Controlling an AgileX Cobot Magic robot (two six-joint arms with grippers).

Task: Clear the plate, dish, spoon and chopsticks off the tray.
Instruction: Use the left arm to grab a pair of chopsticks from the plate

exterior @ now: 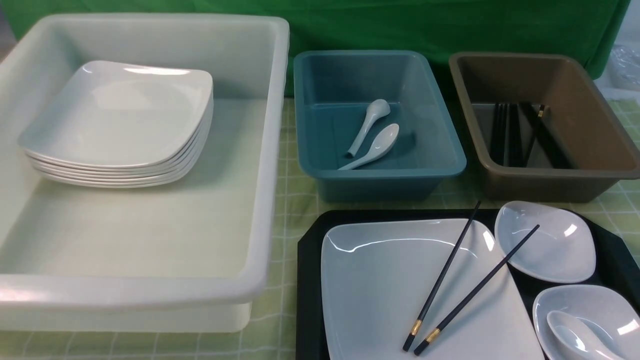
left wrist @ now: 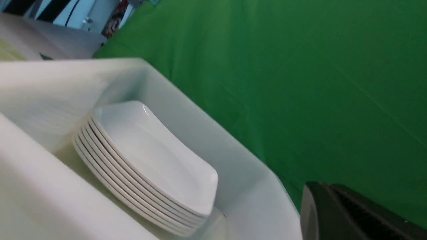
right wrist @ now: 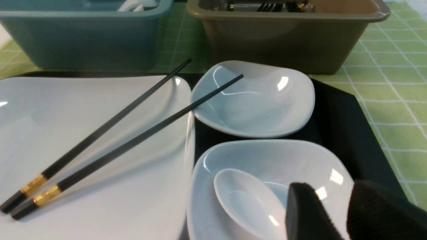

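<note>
You're on the chopsticks step: the spoon lies in the near dish [right wrist: 283, 156] on the tray [right wrist: 337, 110]. The right gripper [right wrist: 333, 193] hovers short of its handle, fingers apart. The left gripper [left wrist: 317, 213] is pressed together. Next, reach the left gripper over to the 2 chopsticks [right wrist: 110, 133] lying across the plate [right wrist: 83, 186].

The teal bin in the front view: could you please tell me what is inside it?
Two white spoons lie side by side on the floor of the teal bin. Nothing else shows; the near wall hides a strip of the floor.
</note>
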